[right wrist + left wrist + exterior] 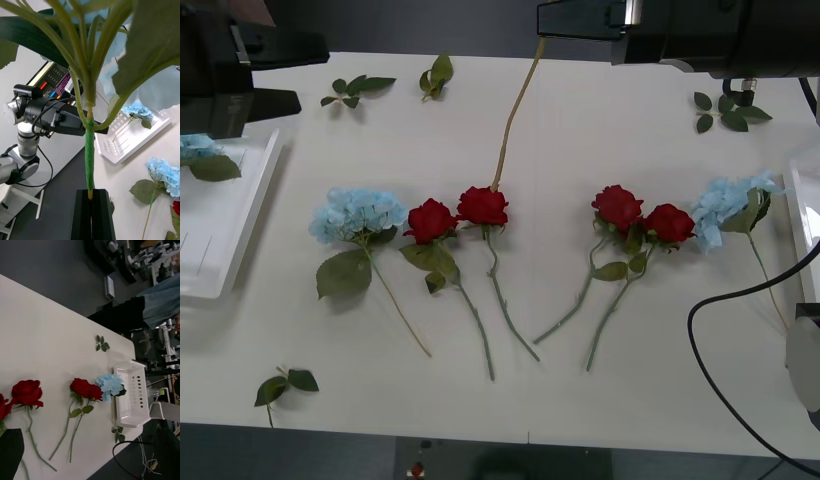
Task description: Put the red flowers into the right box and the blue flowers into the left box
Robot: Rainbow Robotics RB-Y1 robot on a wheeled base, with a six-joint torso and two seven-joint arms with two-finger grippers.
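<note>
Gripping blue flower stem, right pincer closed.

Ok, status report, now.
Right hand shut on blue flower stem, aloft. Left hand idle by left box, one bloom inside. Four roses, two blues on table.

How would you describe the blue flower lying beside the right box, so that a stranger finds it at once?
Look at the right box at the table's edge. Just beside it lies a blue flower, ending the row next to two red roses; its pale, broad petal cluster sets it apart.
</note>
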